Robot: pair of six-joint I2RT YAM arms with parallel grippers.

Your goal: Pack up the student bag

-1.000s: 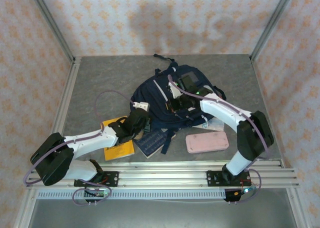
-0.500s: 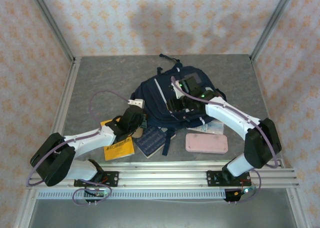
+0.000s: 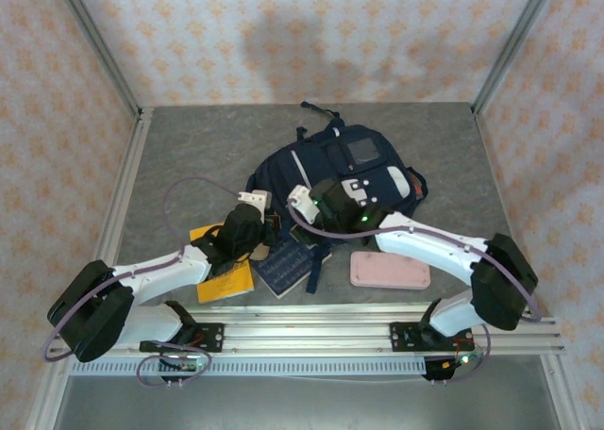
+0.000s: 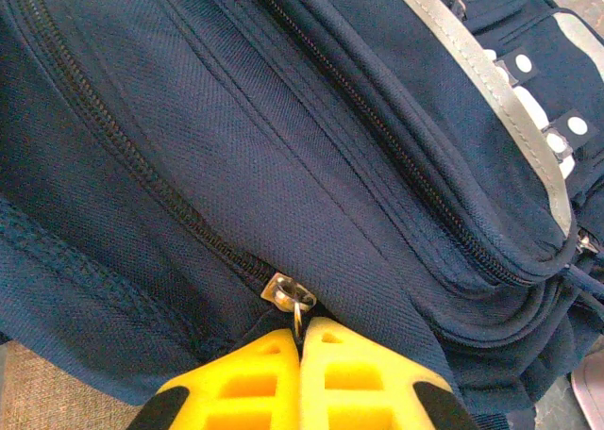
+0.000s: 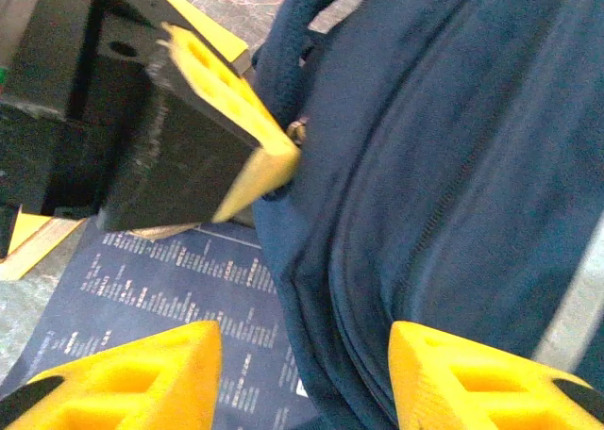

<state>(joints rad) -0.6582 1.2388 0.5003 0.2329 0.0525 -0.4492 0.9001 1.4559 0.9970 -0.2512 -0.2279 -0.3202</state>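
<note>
- Navy-blue cloth: the student bag (image 3: 340,171) lies in the middle of the bench (image 3: 189,147).
- The left claw (image 4: 300,340) is shut tight on the little metal zip pull (image 4: 296,307) at the bag's near side.
- The zip past the pull looks closed, so I think the bag is not open yet.
- The right claw (image 5: 304,340) has its fingers apart and holds nothing. It hovers by the bag's edge, close to the left claw.
- A yellow book (image 3: 226,279), a dark blue book (image 3: 288,268) and a pink case (image 3: 390,269) lie on the bench, not inside the bag.
- Packing has hardly begun: open the zip, then put things in.
</note>
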